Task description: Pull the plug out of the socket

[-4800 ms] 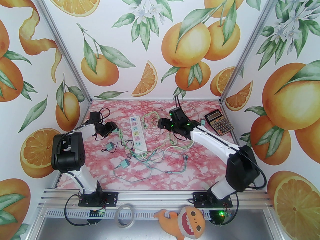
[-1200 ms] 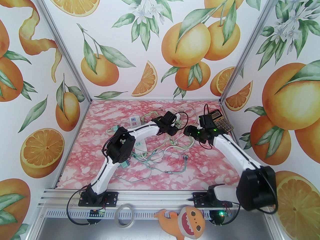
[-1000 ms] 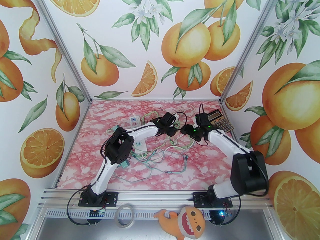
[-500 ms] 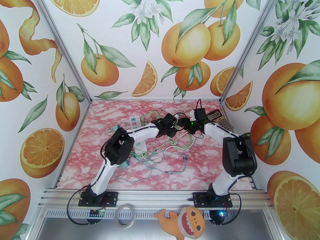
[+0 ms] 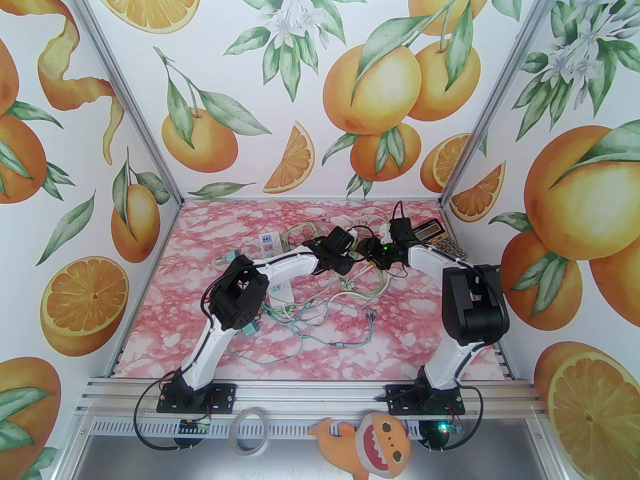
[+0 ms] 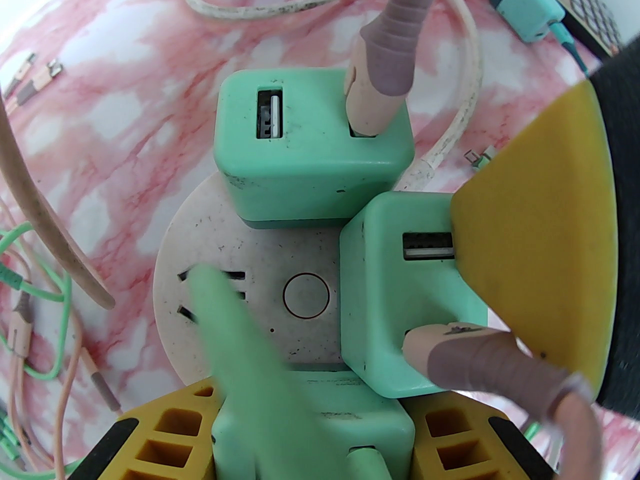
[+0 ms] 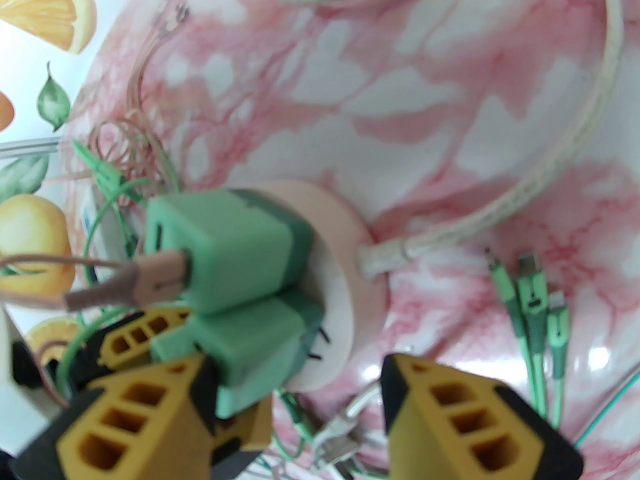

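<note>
Currently clamps plug [image 6: 370, 418] in left fingers [image 6: 165, 438], right fingers [image 7: 465, 418] parted astride socket [image 6: 280, 263] rim; pull square off its face.

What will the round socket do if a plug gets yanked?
The round socket looks thin and light, so it would probably lift along. Its thick white cord looks stiffish and may tug it sideways.

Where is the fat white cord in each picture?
Top external: the white cord loops near the back, left of the calculator.
Left wrist: it curves down the upper right towards the round socket.
Right wrist: it sweeps from the top right corner into that socket.
Landmark: the pink marbled table lies under it everywhere.
</note>
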